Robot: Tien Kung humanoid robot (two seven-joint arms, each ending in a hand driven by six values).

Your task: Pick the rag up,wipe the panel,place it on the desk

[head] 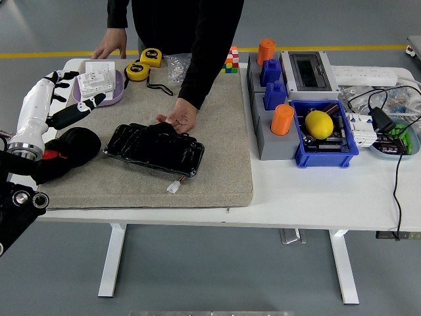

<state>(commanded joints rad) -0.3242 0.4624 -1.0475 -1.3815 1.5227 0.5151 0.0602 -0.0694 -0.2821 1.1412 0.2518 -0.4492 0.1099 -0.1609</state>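
The black rag point(71, 150) lies bunched at the left edge of the beige mat point(217, 164). My left hand point(74, 100) hovers just above and behind it with its fingers spread, holding nothing; its white forearm point(34, 117) rises from the lower left. The glossy black panel point(154, 150) lies on the mat to the right of the rag, with a small white connector point(173, 187) at its front. A person at the far side presses one hand point(177, 120) on the panel's back edge and rests the other hand point(110, 47) on the table.
A purple tray point(115, 97) of white sockets stands just behind my left hand. Yellow tape measures point(143, 64) and a plastic bag point(176, 66) lie at the back. Grey blocks with orange cylinders point(281, 120), a blue bin point(325, 153) with a lemon, and cables are at the right.
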